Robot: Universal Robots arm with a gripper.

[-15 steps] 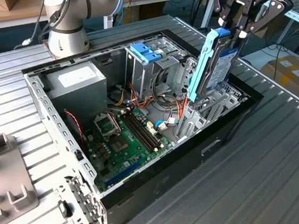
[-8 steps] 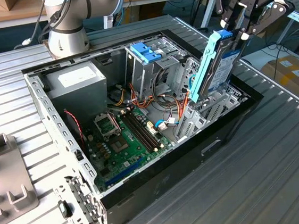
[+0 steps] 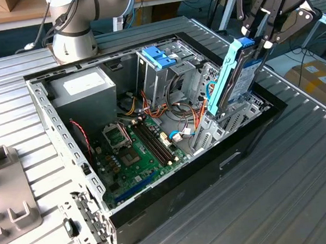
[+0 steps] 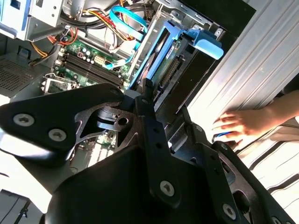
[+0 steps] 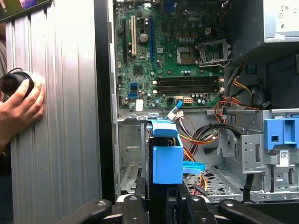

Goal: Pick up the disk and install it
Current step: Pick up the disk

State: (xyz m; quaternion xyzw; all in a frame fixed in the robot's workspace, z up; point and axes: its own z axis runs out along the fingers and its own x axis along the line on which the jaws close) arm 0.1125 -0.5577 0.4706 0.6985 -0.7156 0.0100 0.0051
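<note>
On the ribbed grey tabletop [image 3: 308, 171] lay an open computer case [image 3: 177, 199]; the tool [image 3: 258, 43] was clamped on the disk [image 3: 224, 83], tilted, its lower end inside the case.

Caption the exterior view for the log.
Black claw grips the flat, light-blue-framed hard drive, tilted, its lower end inside the open grey metal computer case.

The ribbed grey metal surface [image 3: 307, 165] carries an open computer case [image 3: 188, 190] directly below the pincer [image 3: 258, 41]. Well apart from the pincer, beyond the case, lie a grey moulded fixture [image 3: 7, 196] and a small metal bracket [image 3: 85, 223]. A hand [image 5: 19, 109] rests on the surface beside the case.
</note>
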